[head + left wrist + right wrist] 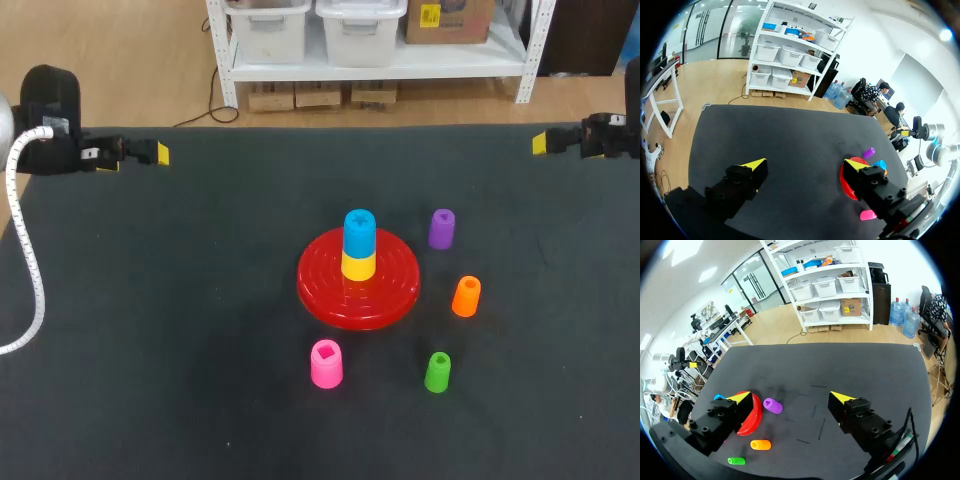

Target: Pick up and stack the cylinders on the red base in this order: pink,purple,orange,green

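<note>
The left arm [60, 150] was at the far left edge of the bench [150, 350], its jaws wide open and holding nothing. The pink cylinder [326, 364] stood upright just in front of the red base [395, 290]. It looked like light, stiff, smooth plastic, so a hold across its sides at mid-height seemed best. The right arm [605, 135] was at the far right edge, with its jaws equally wide open and empty.
</note>
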`<state>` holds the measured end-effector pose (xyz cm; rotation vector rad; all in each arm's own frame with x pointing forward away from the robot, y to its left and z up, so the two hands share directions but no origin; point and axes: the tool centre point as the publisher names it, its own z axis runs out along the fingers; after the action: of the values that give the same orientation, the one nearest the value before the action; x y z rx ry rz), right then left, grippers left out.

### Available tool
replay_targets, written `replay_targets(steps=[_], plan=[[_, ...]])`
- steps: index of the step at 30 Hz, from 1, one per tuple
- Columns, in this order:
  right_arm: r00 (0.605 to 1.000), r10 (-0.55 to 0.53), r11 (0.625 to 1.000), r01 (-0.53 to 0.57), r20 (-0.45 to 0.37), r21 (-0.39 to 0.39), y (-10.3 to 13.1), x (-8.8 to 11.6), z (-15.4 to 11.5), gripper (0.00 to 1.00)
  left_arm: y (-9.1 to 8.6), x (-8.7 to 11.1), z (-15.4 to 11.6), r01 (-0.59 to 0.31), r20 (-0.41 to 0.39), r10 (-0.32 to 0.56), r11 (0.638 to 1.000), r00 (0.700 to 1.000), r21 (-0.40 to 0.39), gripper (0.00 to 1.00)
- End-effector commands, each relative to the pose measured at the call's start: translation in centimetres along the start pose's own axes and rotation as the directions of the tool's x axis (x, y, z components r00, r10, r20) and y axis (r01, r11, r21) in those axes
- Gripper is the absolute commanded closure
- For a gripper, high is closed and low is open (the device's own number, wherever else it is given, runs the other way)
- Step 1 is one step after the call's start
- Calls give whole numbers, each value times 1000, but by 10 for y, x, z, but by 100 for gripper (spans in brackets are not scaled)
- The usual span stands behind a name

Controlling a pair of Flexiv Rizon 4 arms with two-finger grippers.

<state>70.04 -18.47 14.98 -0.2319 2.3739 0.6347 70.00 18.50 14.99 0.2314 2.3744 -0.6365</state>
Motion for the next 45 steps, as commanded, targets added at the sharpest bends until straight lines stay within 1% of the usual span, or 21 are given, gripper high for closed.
replay_targets(steps=[1,38,40,41,43,44,45], plan=[[1000,0,1000,0,0,0,0,0,0,0,0,0,0,0,0,0,1000,1000,0,0],[1000,0,1000,0,0,0,0,0,0,0,0,0,0,0,0,0,1000,1000,0,0],[1000,0,1000,0,0,0,0,0,0,0,-6,1,-3,-64,-14,64,998,998,10,0],[1000,0,1000,0,0,0,0,0,0,0,-10,2,-5,-102,-12,102,994,995,33,0],[1000,0,1000,0,0,0,0,0,0,0,-18,4,-10,-185,-24,186,981,982,55,0],[1000,0,1000,0,0,0,0,0,0,0,-20,4,-13,-214,-24,216,975,976,68,0],[1000,0,1000,0,0,0,0,0,0,0,-23,4,-16,-237,-4,238,967,971,89,0]])
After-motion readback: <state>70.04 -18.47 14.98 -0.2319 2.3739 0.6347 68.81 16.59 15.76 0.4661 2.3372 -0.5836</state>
